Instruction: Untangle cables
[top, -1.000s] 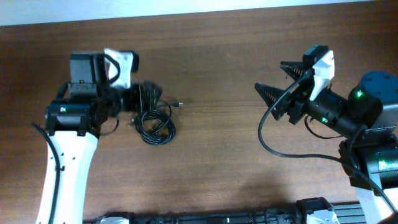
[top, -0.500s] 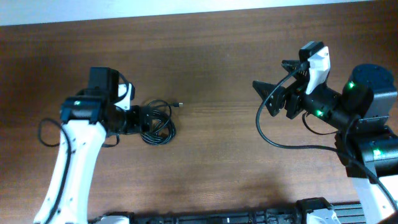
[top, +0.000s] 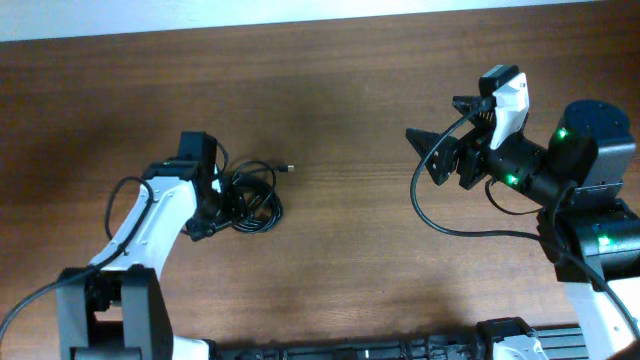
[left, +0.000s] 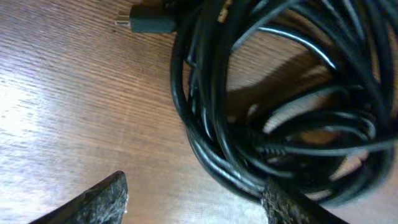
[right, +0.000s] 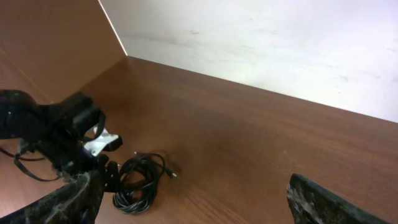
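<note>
Cables (left: 261, 112), thin, black and glossy, lie coiled in a tangled bundle on the brown wooden table (top: 350, 250), directly in front of the left tool (left: 196, 193). That tool is low over the wood with its jaws spread wide and nothing clamped between them. One of its dark, rough-surfaced fingers (left: 102, 196) is over bare table beside the coil, and the other meets the coil's near edge, though I cannot tell whether it touches. The coil's outer loops curve across the gap just ahead of the fingertips. A small dark plug with a silver tip (left: 146, 23) lies beyond the bundle, further out from the tool. The right tool (top: 440, 125) is well apart from the cables, its jaws gaping and empty.
</note>
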